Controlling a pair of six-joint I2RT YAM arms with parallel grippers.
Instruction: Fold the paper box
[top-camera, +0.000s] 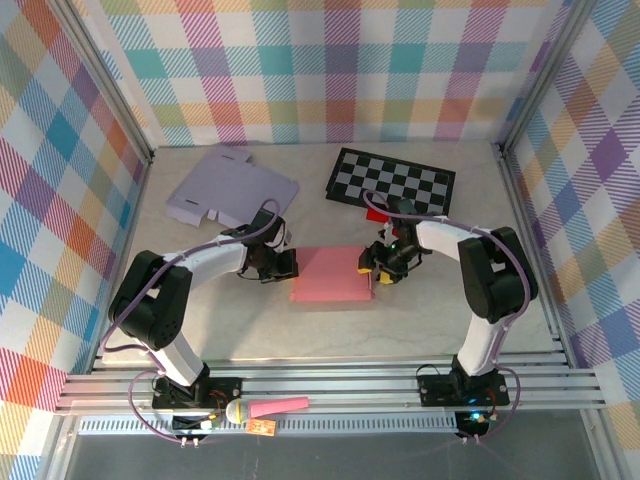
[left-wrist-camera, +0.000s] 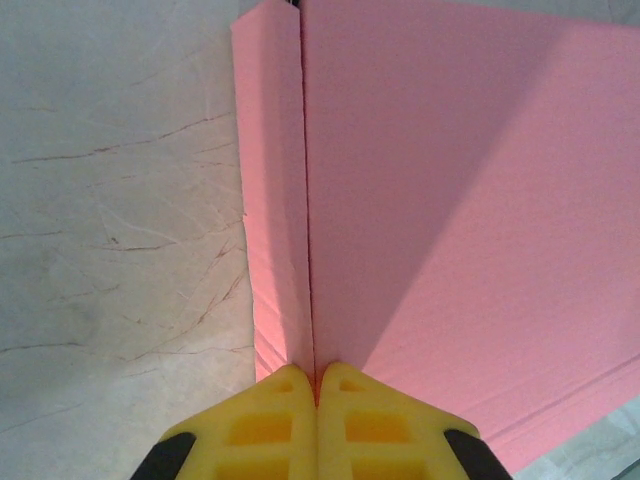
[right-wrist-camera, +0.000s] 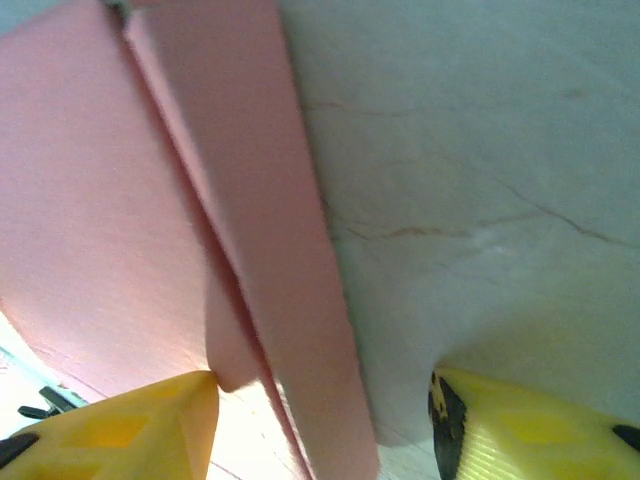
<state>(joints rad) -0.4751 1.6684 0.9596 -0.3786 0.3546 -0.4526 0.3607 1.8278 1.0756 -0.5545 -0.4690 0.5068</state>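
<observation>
We see the left gripper (left-wrist-camera: 317, 378) pinched shut on the paper box (top-camera: 330, 275), its length running toward the half-open right gripper (right-wrist-camera: 325, 395).

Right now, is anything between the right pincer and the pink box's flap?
Nothing visible. The right pincer stands open with the pink box side flap between its fingers, bare table beside it. The left pincer is shut on the opposite edge. The lavender sheet and checkerboard lie farther back, apart.
</observation>
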